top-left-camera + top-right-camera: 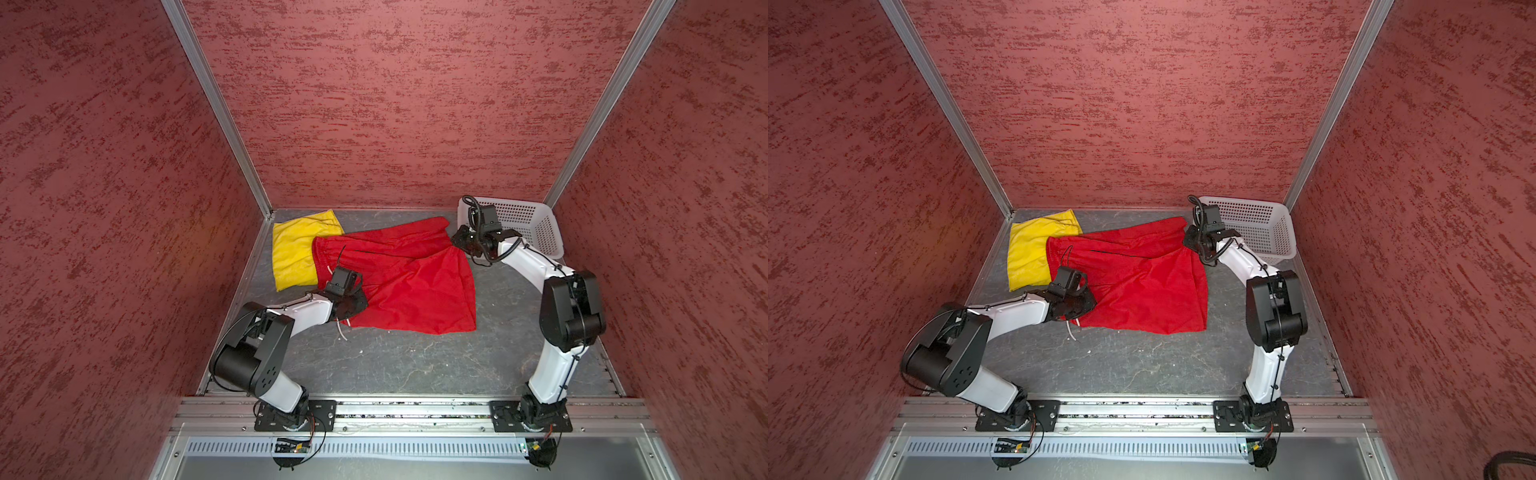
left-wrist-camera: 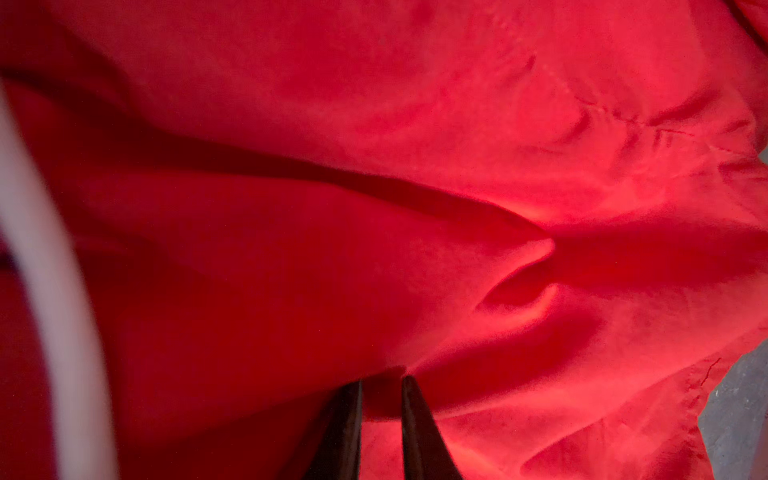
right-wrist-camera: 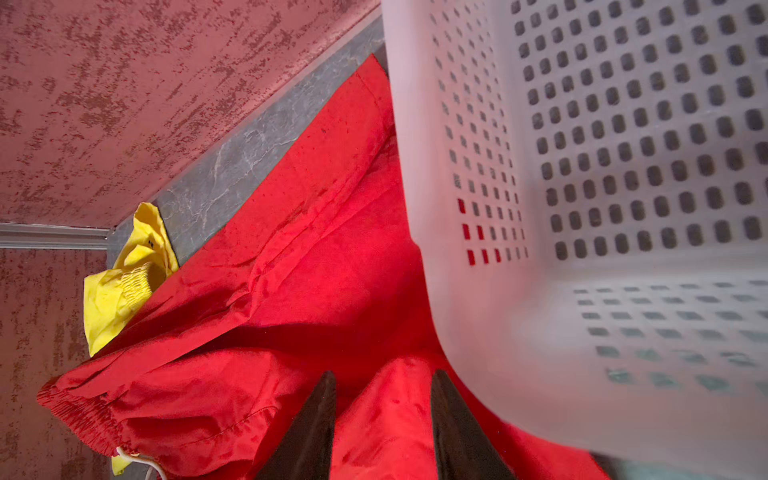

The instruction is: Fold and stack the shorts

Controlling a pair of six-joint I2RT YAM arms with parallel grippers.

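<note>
While left jaws pinch red shorts [image 1: 407, 270], right jaws hover above them.

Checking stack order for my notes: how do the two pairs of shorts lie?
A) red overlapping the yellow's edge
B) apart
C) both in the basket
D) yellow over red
A: in both top views the red shorts cover one side of the yellow shorts.

Red shorts [image 1: 399, 274]: unfolded, spread wrinkled across the middle of the worktop [image 1: 415, 365], gathered waistband to the left, legs to the right. Pale drawstring [image 1: 343, 331] trails from the near waistband corner. Yellow shorts [image 1: 295, 249]: a flat, compact rectangle in the far left corner, right edge under the red waistband.
</note>
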